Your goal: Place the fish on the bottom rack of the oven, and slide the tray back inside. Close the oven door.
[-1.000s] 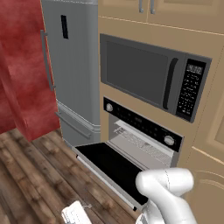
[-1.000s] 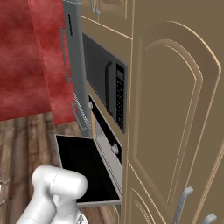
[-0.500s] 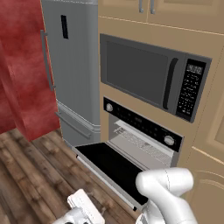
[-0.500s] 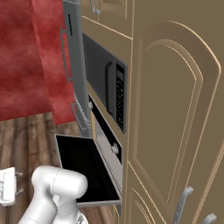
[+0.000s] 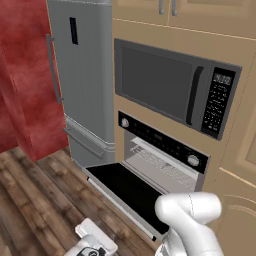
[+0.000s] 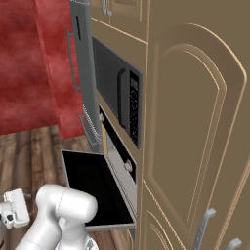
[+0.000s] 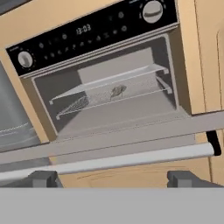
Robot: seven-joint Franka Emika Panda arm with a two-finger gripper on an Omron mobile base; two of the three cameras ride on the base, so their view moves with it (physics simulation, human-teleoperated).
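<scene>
Fish [image 7: 117, 91]: seen lying on the bottom rack [image 7: 131, 94] near the middle of the oven [image 7: 109, 83] cavity; small and dim, so its outline is hard to make out
Bottom rack: judged already pushed back inside, since its front edge sits within the opening; a second shelf is seen just above it
Oven door [image 7: 109, 144]: dropped open and flat, its bar handle [image 7: 131, 159] at 6 o'clock in the hand view; closing is judged the step left
Gripper [image 7: 111, 179]: fingers spread wide apart, nothing between them; held low beneath the handle, presumably to lift the door from below
Hidden: in the left base view the hand [image 5: 92, 242] is cropped at 7 o'clock
</scene>
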